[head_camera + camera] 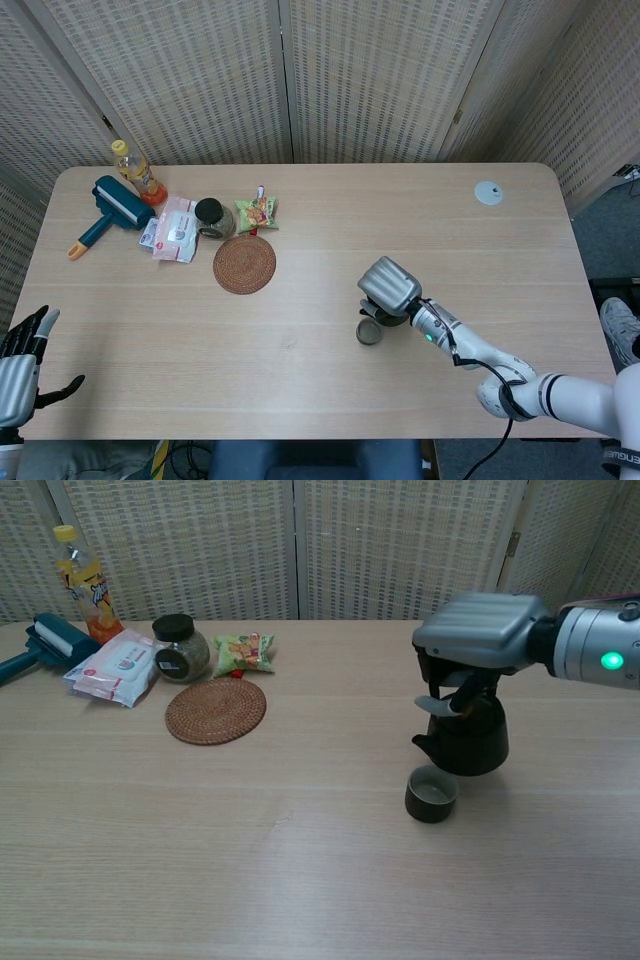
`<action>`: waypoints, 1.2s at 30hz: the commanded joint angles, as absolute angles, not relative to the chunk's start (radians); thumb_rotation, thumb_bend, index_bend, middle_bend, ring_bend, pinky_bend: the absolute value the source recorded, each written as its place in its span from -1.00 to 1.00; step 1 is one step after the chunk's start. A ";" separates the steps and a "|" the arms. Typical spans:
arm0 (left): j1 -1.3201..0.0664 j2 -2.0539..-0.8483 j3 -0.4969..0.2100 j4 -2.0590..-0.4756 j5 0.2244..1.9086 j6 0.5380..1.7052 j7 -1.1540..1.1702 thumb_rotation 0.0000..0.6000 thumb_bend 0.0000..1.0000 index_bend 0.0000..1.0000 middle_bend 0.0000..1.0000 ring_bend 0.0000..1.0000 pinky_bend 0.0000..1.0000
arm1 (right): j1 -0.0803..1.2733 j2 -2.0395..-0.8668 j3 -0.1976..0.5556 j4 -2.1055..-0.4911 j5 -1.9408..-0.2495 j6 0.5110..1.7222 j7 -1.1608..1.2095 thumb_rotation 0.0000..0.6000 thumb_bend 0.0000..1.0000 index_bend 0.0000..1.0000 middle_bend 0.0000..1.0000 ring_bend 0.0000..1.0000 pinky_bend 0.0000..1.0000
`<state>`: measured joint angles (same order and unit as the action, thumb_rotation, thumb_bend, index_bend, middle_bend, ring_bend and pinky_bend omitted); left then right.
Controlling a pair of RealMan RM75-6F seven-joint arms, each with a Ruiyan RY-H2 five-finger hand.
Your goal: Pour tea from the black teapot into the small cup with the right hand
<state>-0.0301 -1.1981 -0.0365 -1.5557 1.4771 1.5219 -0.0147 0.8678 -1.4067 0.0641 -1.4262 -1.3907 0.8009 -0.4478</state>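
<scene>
Black teapot (pixel 468 736) hangs just above and behind the small cup (pixel 431 793), held from the top by the right hand (pixel 472 640), whose fingers curl down around the handle or lid area; the exact contact is hidden by the hand's back, but the pot is clearly off the table in the chest view. Spout points left and slightly up, tip near the cup's rim, pot roughly upright, so the pour looks not yet begun or barely starting; no liquid stream visible. From the head view the right hand (pixel 388 285) covers most of the pot, and the small cup (pixel 369 331) sits just below-left of it. Main risks: spout tip seems to sit at the near edge of the cup rather than over its middle, so tilting now could send tea down the cup's outside wall onto the table (pixel 300 880). Cup is light-looking and unsupported; pot belly is very close to it and a downward drift could nudge or tip it. Top grip gives poor tilt control, so a fast wrist roll could swing the pot, overshoot or loosen the lid. Left hand (pixel 18 360) idles at the table's near-left corner, fingers spread, holding nothing, too far away to steady the cup.
</scene>
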 commanded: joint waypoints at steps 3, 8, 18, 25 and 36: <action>-0.028 -1.200 -0.036 -1.558 1.480 1.526 -0.015 1.00 -0.64 -0.94 -1.00 -0.99 -0.89 | 0.885 -1.390 0.057 -1.446 -1.397 0.782 -0.495 0.18 -0.03 0.99 0.93 0.63 0.47; -0.026 -1.201 -0.035 -1.556 1.479 1.527 -0.015 1.00 -0.64 -0.94 -1.00 -0.99 -0.89 | 0.885 -1.377 0.060 -1.466 -1.385 0.786 -0.517 0.19 -0.03 0.99 0.93 0.63 0.47; -0.027 -1.206 -0.035 -1.558 1.483 1.528 -0.009 1.00 -0.64 -0.94 -1.00 -0.99 -0.89 | 0.897 -1.337 0.047 -1.501 -1.400 0.775 -0.563 0.19 -0.03 0.99 0.93 0.63 0.47; -0.025 -1.208 -0.035 -1.561 1.485 1.531 -0.006 1.00 -0.64 -0.94 -1.00 -0.99 -0.89 | 0.918 -1.309 0.046 -1.531 -1.404 0.755 -0.615 0.19 -0.03 0.99 0.93 0.63 0.47; -0.016 -1.209 -0.032 -1.558 1.485 1.541 -0.010 1.00 -0.64 -0.94 -1.00 -0.99 -0.89 | 0.955 -1.291 0.026 -1.581 -1.396 0.705 -0.727 0.19 -0.03 0.99 0.93 0.63 0.47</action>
<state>-0.0157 -1.2088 -0.0317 -1.5585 1.4848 1.5409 -0.0099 0.9508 -1.2932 0.0311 -1.5743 -1.3985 0.7109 -0.7157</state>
